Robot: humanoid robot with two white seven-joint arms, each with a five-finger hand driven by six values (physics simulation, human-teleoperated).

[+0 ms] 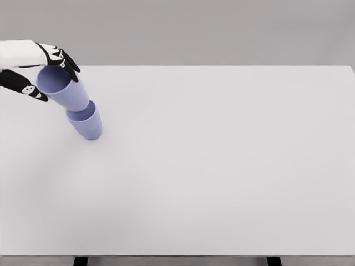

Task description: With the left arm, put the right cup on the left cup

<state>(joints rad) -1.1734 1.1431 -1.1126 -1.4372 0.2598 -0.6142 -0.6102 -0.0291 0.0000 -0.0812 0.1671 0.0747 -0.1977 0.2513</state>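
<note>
Two lavender-blue cups are at the far left of the white table. The lower cup stands on the table, upright. The upper cup is tilted with its mouth facing up-left, its base held above the lower cup's mouth. My left hand, white with black fingers, comes in from the left edge. Its fingers reach around the upper cup's rim from above and below, holding it. The right arm is out of sight.
The table's far edge runs just behind the hand. Dark table legs show under the front edge.
</note>
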